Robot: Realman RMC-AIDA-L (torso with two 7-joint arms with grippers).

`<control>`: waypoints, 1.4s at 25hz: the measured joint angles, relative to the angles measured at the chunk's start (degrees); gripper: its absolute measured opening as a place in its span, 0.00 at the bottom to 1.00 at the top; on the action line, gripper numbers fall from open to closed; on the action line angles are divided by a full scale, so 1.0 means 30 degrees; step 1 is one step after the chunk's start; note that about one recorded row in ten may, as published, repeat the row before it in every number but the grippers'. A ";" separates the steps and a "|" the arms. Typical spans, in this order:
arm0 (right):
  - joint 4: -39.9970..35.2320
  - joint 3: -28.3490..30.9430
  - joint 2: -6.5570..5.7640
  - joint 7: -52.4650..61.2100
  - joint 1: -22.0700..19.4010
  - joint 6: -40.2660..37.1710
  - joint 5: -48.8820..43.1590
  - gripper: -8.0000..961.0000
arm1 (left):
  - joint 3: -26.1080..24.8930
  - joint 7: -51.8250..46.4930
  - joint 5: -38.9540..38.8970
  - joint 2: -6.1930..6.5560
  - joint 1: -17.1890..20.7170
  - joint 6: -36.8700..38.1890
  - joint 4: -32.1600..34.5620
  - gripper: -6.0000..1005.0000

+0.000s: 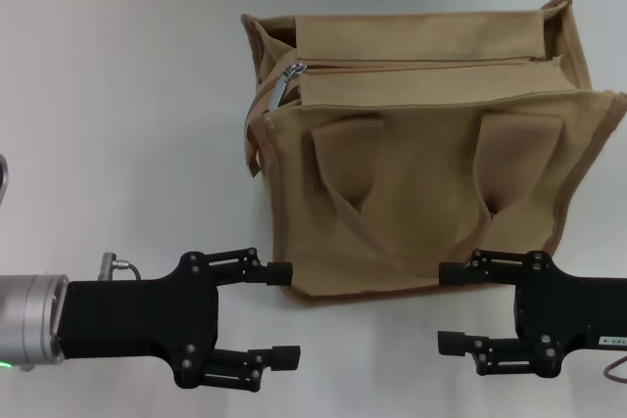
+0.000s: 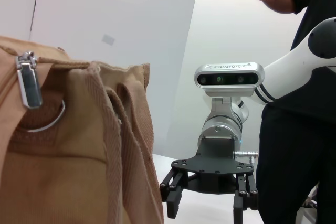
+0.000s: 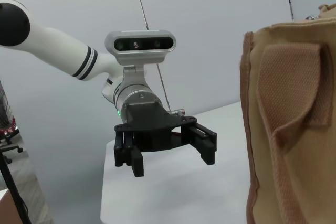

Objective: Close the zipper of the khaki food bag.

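Observation:
The khaki food bag [image 1: 431,173] stands on the white table, its two flat handles hanging down the near side. Its zipper [image 1: 421,66] runs along the top, with the silver pull tab [image 1: 286,80] at the bag's left end. The tab also shows in the left wrist view [image 2: 29,85]. My left gripper [image 1: 286,312] is open, low at the front left, just before the bag's near left corner. My right gripper [image 1: 451,308] is open at the front right, near the bag's lower edge. Neither touches the bag. The bag also shows in the right wrist view [image 3: 294,129].
The white table [image 1: 118,124] stretches to the left of the bag. A grey wall runs along the back. A person in black [image 2: 299,103] stands behind the right arm in the left wrist view.

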 joint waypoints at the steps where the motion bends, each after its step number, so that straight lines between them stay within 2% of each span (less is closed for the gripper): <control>1: 0.0001 0.0002 0.0000 0.0000 -0.0002 -0.0007 0.0000 0.77 | 0.0000 0.0000 0.0000 0.0000 0.0000 0.0000 0.0000 0.82; 19: 0.0000 0.0043 0.0000 0.0000 0.0028 -0.0027 0.0000 0.77 | -0.0049 -0.0025 -0.0098 -0.0036 0.0060 0.0345 -0.0001 0.80; 21: 0.0001 0.0068 0.0000 -0.0001 0.0010 -0.0025 0.0000 0.77 | -0.0617 0.0015 -0.0135 -0.0155 0.0025 0.0849 -0.0002 0.79; 23: 0.0000 0.0077 -0.0001 -0.0002 0.0000 0.0015 0.0000 0.77 | -0.1874 0.0210 -0.0140 -0.0436 -0.0021 0.1624 -0.0002 0.79; 25: 0.0000 0.0059 -0.0002 -0.0008 -0.0005 0.0092 0.0000 0.77 | -0.1874 0.0210 -0.0140 -0.0436 -0.0021 0.1624 -0.0002 0.79; 26: 0.0000 0.0059 -0.0002 -0.0008 -0.0005 0.0092 0.0000 0.77 | -0.3892 0.0588 -0.0157 -0.0924 -0.0054 0.2586 0.0043 0.79; 27: 0.0000 0.0060 -0.0001 -0.0010 -0.0009 0.0103 0.0000 0.77 | -0.3892 0.0588 -0.0157 -0.0924 -0.0054 0.2586 0.0043 0.79; 29: 0.0000 0.0068 -0.0001 -0.0011 -0.0012 0.0106 0.0000 0.77 | -0.6080 0.1134 -0.0188 -0.1424 -0.0068 0.3440 0.0063 0.78; 31: 0.0000 0.0080 -0.0001 -0.0014 -0.0014 0.0112 0.0008 0.77 | -0.6080 0.1134 -0.0188 -0.1424 -0.0068 0.3440 0.0063 0.78; 32: 0.0000 0.0082 -0.0001 -0.0015 -0.0015 0.0113 0.0015 0.77 | -0.7659 0.1536 -0.0786 -0.1652 -0.0283 0.3744 -0.0289 0.78; 35: -0.0001 0.0091 -0.0001 -0.0021 -0.0015 0.0121 0.0031 0.77 | -0.8122 0.1676 -0.1797 -0.1645 -0.0511 0.3593 -0.0874 0.77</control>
